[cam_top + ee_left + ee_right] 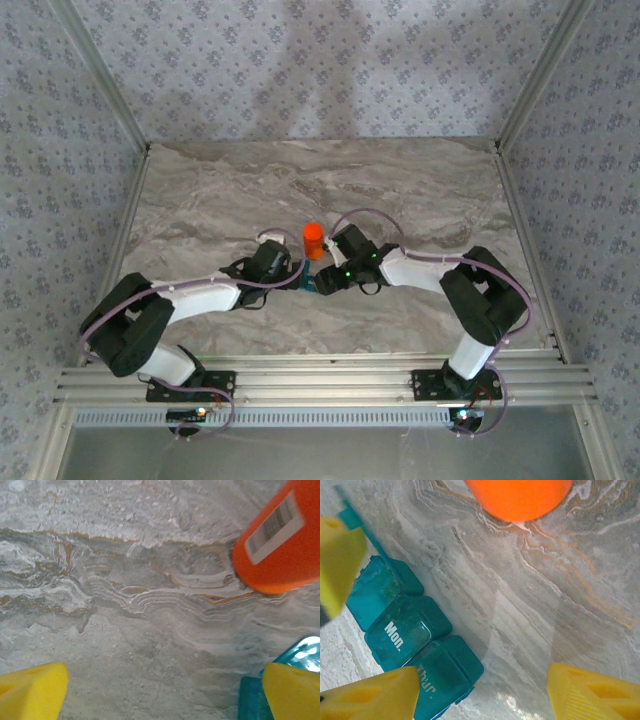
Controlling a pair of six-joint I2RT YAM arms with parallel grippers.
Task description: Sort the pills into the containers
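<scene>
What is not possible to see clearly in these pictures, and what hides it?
Pill box, top view: mostly under the left gripper and right gripper, too small to count compartments.
Box contents, right wrist view: dark tinted lids hide them.
Nearest lid's label, same view: a yellow finger covers part.
Orange bottle, both wrist views: cut off by the frame edge.

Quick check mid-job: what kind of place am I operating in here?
Most likely a purpose-built robot test booth: a marble-look tabletop boxed in by patterned wall panels on aluminium framing, two arms bolted to a rail at its near edge.
</scene>
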